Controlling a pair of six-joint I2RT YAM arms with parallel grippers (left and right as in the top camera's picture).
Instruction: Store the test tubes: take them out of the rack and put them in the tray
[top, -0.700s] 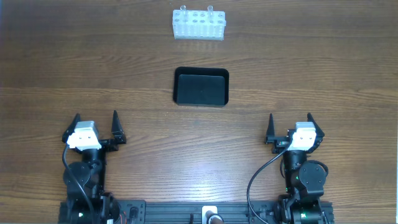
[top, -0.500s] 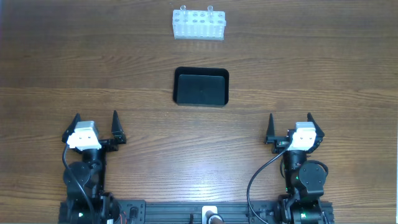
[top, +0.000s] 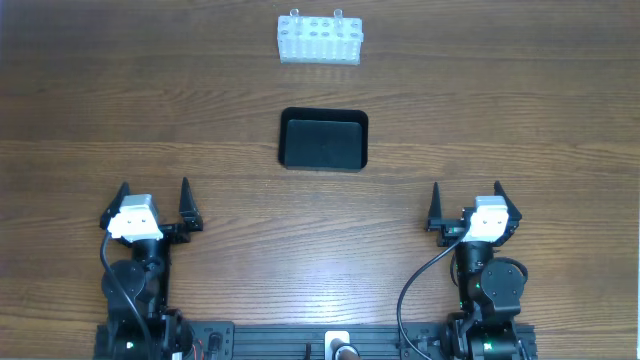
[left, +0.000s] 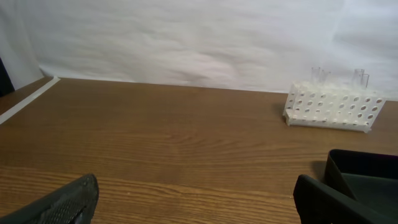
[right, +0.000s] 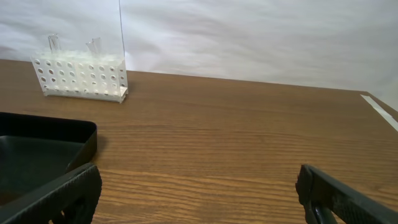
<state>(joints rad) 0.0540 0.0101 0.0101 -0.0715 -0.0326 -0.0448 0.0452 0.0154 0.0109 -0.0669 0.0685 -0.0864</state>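
Observation:
A white test tube rack (top: 319, 40) stands at the far middle of the wooden table, with two clear tubes (top: 294, 15) upright at its back corners. The rack (left: 333, 107) also appears in the left wrist view and again as the rack (right: 81, 76) in the right wrist view. A black tray (top: 324, 139) lies empty in front of it. My left gripper (top: 154, 205) rests open near the front left, far from both. My right gripper (top: 466, 204) rests open near the front right, holding nothing.
The tray's corner (left: 364, 171) lies ahead and to the right of the left fingers, and the tray (right: 43, 146) lies ahead and to the left of the right ones. A white wall backs the table's far edge. Bare wood surrounds both grippers.

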